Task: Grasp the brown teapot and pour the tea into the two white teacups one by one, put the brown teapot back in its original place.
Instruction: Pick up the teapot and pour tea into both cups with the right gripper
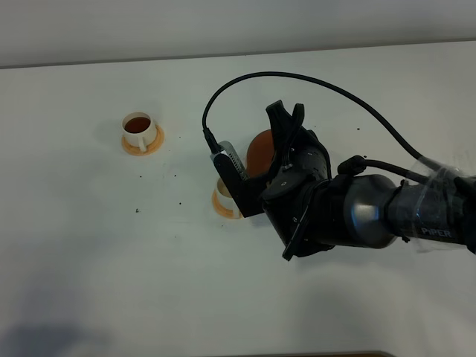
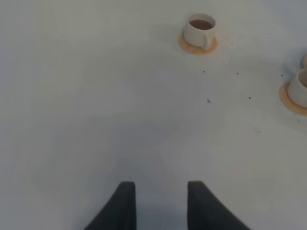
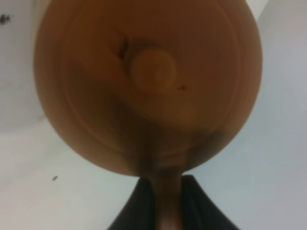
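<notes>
My right gripper (image 1: 287, 125) is shut on the stubby handle of the brown teapot (image 1: 258, 149) and holds it above the table, close to the nearer white teacup (image 1: 224, 193). That cup on its orange-tan saucer is largely hidden behind the wrist. In the right wrist view the teapot (image 3: 148, 81) fills the picture lid-on, its handle between the fingers (image 3: 139, 206). The far teacup (image 1: 139, 129) holds dark tea on its saucer; it also shows in the left wrist view (image 2: 200, 29). My left gripper (image 2: 158, 203) is open and empty over bare table. The trivet is hidden.
The white table (image 1: 89, 245) carries a few dark specks. The nearer cup is cut off at the edge of the left wrist view (image 2: 301, 86). A black cable (image 1: 297, 78) arcs above the right arm. The table's back edge runs along the top.
</notes>
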Available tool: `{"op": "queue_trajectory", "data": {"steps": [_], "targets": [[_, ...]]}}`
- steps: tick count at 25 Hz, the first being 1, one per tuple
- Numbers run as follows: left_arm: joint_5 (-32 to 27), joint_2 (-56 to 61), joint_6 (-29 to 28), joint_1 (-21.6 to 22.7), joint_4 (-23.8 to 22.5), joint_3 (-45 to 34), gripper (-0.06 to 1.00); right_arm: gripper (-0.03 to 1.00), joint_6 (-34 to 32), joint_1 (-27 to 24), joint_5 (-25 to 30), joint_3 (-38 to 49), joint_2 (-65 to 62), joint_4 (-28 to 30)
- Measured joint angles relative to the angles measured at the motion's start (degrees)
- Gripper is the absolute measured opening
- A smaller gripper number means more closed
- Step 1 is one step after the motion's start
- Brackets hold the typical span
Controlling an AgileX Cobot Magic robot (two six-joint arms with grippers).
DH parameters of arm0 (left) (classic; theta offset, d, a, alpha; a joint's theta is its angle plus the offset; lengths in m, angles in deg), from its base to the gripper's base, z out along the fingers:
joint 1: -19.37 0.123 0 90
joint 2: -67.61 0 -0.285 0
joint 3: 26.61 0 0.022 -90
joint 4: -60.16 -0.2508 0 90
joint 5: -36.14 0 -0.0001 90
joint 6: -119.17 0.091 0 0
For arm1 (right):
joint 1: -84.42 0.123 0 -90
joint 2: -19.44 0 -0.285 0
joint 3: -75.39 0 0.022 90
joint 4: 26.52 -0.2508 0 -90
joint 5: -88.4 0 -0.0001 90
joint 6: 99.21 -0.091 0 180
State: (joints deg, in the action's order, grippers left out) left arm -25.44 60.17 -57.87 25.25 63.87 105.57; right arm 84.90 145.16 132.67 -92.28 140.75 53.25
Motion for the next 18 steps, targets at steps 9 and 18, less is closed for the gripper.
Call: {"op": "queue_trajectory", "data": {"steps": [9,18], "targets": [[0.00,0.00,0.00,0.00,0.00,0.00,0.27,0.09,0.20,0.04,0.16,-0.79,0.00,2.72],[0.00,0.00,0.00,0.00,0.00,0.00,0.27,0.09,2.81,0.16,0.36,-0.85,0.00,3.31]]}}
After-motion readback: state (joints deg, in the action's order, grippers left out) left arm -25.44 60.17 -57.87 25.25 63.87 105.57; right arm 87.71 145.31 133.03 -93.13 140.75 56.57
